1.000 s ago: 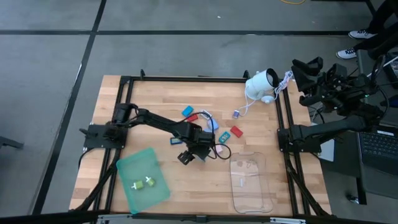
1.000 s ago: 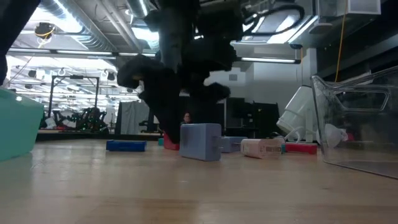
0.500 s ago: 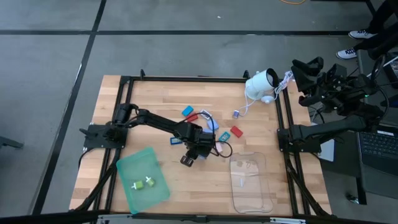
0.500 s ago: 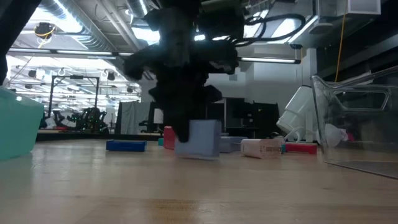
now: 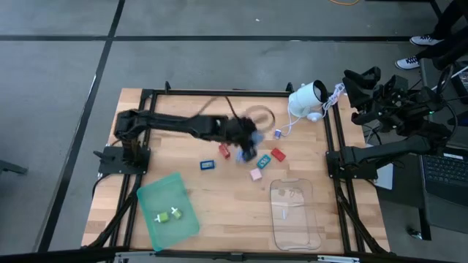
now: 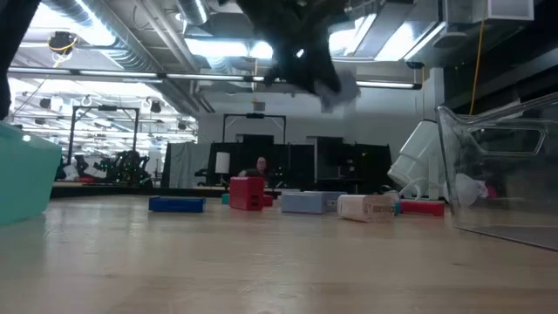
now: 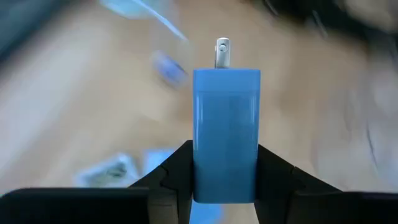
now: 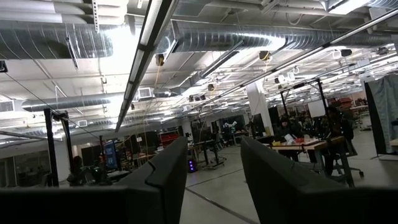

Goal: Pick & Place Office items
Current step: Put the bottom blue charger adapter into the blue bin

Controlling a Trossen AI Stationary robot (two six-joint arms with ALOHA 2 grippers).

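A light-blue rectangular block point(image 7: 226, 134) with a metal prong point(image 7: 222, 53) on its outer end sits between the fingers of my left gripper point(image 5: 248, 145), which is shut on it above the table's middle. The low view shows the block point(image 6: 338, 87) high over the tabletop. Other small office items lie flat on the wood: a blue one point(image 5: 208, 165), a red one point(image 5: 224, 151), a teal one point(image 5: 263, 161), a pink one point(image 5: 256, 174) and another red one point(image 5: 278, 154). My right gripper point(image 8: 213, 180) is raised beyond the table's right edge, open and empty. My left gripper pinches the block between its two fingers by its two long sides point(image 7: 200, 171), at the end away from the prong. The block sticks out past the fingertips point(image 7: 177, 165) with the prong pointing away from the gripper. It is lifted clear of the table.
A green tray point(image 5: 150, 197) with two small pieces stands at the near left, a clear tray point(image 5: 292, 219) at the near right. A white rounded device point(image 5: 307, 98) with a cord lies at the far right. A black frame point(image 5: 219, 93) borders the table.
My left gripper has come down on the light-blue block standing on the table, taken hold of it and lifted it well clear. It has swung up and toward the far edge, rolling as it went. The other small items stay where they were.
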